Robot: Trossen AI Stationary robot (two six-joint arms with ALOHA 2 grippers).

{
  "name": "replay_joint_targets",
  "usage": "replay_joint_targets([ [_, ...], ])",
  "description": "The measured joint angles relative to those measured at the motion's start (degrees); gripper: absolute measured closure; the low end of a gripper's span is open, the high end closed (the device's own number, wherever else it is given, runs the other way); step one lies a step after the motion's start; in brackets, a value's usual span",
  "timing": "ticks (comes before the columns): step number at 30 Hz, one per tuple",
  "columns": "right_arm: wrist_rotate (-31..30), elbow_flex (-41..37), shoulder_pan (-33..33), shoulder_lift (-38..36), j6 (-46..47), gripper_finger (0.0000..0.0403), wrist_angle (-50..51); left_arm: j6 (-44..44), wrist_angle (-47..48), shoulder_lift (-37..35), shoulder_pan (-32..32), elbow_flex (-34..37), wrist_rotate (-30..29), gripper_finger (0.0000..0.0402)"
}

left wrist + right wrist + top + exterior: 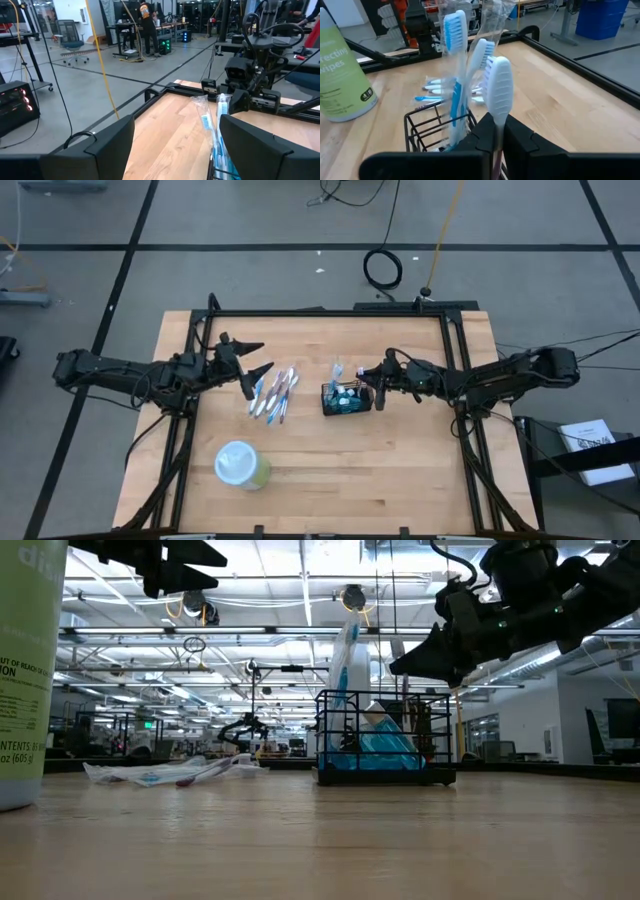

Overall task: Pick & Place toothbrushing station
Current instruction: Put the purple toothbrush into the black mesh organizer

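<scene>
My right gripper sits pinched on a white toothbrush, fingers closed around its handle with the head standing upright above them; the handle's lower end is cut off at the frame edge, so I cannot see whether it touches anything below. From overhead that brush is too small to pick out; there I only get the right gripper hard against the right end of the toothbrushing station, which stands near the middle of the table. The caddy holds wrapped toothbrushes standing on end, blue-and-white heads up; the low view adds small blue bottles in its bottom, though I cannot tell what they hold. The left gripper hangs spread wide and empty above the board, left of a loose heap of wrapped brushes lying flat, just left of the caddy and apart from it. In its own wrist view the bottom frame edge cuts off most of the caddy. The pale-green wipes canister stands near the front left, well apart; only the wrist and low views show its label, cropped.
</scene>
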State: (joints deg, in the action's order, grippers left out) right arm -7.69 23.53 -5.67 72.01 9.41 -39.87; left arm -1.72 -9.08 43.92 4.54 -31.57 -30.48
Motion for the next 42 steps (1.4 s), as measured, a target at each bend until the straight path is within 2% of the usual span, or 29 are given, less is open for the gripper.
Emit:
replay_joint_targets([
  [11, 0.3, 0.0, 0.0, -0.4, -1.9, 0.0375, 0.7, -0.4, 0.3, 0.0, 0.0, 0.0, 0.0, 0.0103],
  [14, 0.5, -0.2, 0.0, -0.2, -3.2, 0.0349, 1.8, -0.4, 0.3, 0.0, 0.0, 0.0, 0.0, 0.01],
  [21, 0.4, -0.2, 0.0, -0.4, -3.1, 0.0257, -1.3, -0.3, 0.3, 0.0, 0.0, 0.0, 0.0, 0.0099],
  [26, 0.4, -0.2, 0.0, -3.7, -3.1, 0.0211, -3.0, -0.5, 0.3, 0.0, 0.0, 0.0, 0.0, 0.0105],
  [35, 0.4, -0.1, 0.0, -12.5, -3.1, 0.0168, 0.4, -1.9, 0.3, 0.0, 0.0, 0.0, 0.1, 0.01],
  [42, 0.4, -0.1, 0.2, -11.4, -3.0, 0.0167, 3.7, -2.1, 0.3, 0.0, 0.0, 0.0, 0.1, 0.0106],
])
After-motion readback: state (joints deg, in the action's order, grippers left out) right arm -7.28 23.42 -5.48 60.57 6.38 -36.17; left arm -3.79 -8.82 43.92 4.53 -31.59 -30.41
